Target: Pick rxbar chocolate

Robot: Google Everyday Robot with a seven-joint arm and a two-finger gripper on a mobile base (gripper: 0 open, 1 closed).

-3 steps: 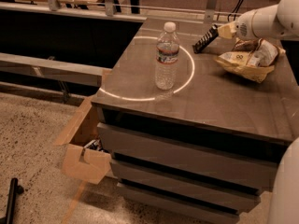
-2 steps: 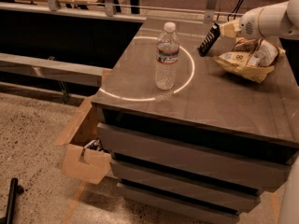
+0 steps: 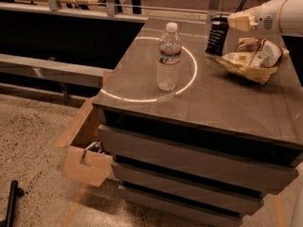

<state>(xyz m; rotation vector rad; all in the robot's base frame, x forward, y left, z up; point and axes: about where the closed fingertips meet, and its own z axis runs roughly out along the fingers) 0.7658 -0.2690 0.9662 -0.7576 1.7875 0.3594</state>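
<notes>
One rxbar chocolate (image 3: pixel 216 38), held upright
The gripper (image 3: pixel 221 20) is clamped on its upper end, at the far side of the table (image 3: pixel 236 103), just beside the snack bags (image 3: pixel 251 58).

Speckled terrazzo floor (image 3: pixel 33 141) near left. Dark grey drawer cabinet (image 3: pixel 199 155) centre, pale light ring (image 3: pixel 191 77) on top. Open cardboard box (image 3: pixel 87 164) against cabinet's left. Dark bench (image 3: pixel 57 37) far left. Gripper (image 3: pixel 223 20) far right, clamping rxbar chocolate (image 3: pixel 216 38).
</notes>
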